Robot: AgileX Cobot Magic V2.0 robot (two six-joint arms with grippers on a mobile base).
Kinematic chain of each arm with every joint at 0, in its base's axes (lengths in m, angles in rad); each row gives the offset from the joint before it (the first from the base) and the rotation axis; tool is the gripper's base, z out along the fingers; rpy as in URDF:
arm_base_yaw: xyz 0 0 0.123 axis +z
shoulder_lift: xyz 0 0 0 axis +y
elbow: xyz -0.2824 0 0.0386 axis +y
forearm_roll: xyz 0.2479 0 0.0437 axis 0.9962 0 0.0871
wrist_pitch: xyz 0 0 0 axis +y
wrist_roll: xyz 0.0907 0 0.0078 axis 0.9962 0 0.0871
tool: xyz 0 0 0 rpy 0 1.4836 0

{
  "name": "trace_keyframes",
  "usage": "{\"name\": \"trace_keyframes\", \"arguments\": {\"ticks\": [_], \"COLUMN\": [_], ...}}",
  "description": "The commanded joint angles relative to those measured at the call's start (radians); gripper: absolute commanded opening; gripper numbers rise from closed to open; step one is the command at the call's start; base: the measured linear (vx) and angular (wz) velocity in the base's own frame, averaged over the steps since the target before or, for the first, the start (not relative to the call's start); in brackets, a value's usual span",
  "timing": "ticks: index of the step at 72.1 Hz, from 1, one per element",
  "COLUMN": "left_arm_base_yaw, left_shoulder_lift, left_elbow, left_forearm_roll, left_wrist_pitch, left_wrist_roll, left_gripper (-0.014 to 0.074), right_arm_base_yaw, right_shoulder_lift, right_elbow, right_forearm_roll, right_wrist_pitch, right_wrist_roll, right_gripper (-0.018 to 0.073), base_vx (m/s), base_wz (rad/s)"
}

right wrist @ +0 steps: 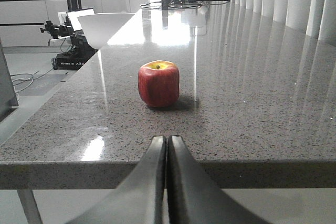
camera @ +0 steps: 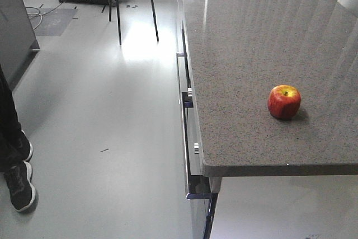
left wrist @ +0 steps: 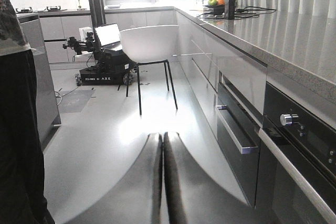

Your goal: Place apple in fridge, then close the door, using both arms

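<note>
Upright on the surface point(camera: 246, 37), 4 o'clock in the front view: the apple point(camera: 284, 102). Pressed together, the right hand point(right wrist: 166, 182), apple at its 12 o'clock, apart. Likewise together, the left hand point(left wrist: 162, 182).

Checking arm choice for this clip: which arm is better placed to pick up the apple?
Right. The right gripper, shut, points straight at the apple on the counter; the left gripper faces floor and chair.
</note>
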Motion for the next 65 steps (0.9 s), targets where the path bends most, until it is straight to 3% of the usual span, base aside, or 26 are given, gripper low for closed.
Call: {"name": "trace_keyframes", "arguments": {"ticks": [1,44,65], "left_arm_base_yaw": [-0.006,-0.006,-0.006], "left_shoulder_lift": [-0.006,-0.006,-0.006], "left_elbow": [-0.001,-0.001,-0.001], "left_forearm_roll": [-0.010,-0.010,-0.010], "left_wrist_pitch": [-0.082,-0.082,-0.082], "left_wrist_roll": [0.002,0.002,0.002], "left_gripper": [-0.0006,-0.0006,-0.0006], "right_arm_base_yaw": [0.000,0.000,0.000], "right_shoulder_lift": [0.005,0.005,0.005], "right_elbow": [0.003,0.003,0.003], "right_forearm_roll": [-0.002,-0.002,0.022], "right_wrist_pitch": [-0.076,-0.077,-0.244], "right_wrist_roll": [-0.010,-0.010,0.001], "right_gripper": [-0.0003,-0.0003,-0.0003], "base_vx": [0.00,0.00,0.00], "base_wz": [0.00,0.00,0.00]}}
